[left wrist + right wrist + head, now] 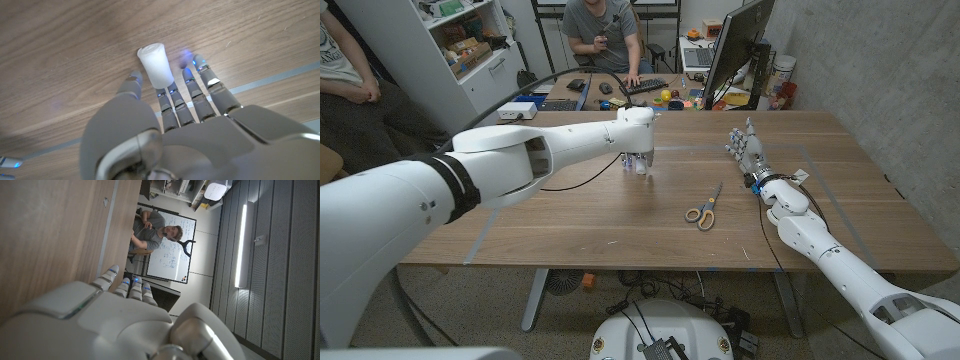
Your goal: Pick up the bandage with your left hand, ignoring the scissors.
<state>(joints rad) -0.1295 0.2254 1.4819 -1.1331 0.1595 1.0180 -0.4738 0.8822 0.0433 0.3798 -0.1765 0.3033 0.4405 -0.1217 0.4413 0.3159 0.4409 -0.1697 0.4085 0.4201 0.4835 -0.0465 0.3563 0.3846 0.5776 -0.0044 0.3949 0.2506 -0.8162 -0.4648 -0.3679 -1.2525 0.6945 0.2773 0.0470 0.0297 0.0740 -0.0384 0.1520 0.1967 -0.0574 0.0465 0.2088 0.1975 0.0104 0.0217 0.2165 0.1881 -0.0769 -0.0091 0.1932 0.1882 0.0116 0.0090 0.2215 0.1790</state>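
The bandage (156, 64) is a small white roll, seen between the thumb and a curled-in finger of my left hand (170, 125), which has not yet closed on it. In the head view my left hand (637, 158) hangs fingers-down over the middle of the table (560, 230), with the bandage (642, 167) a pale spot at its fingertips. The scissors (703, 210), with tan handles, lie on the table to the right of that hand, untouched. My right hand (746, 150) stands at the right side of the table, fingers apart and holding nothing.
Behind the far edge stand a monitor (735, 45), a keyboard (648, 86) and small colourful items (682, 97). One person (605, 35) sits behind the table and another person (345, 80) at the far left. Thin tape lines (480, 235) cross the wood.
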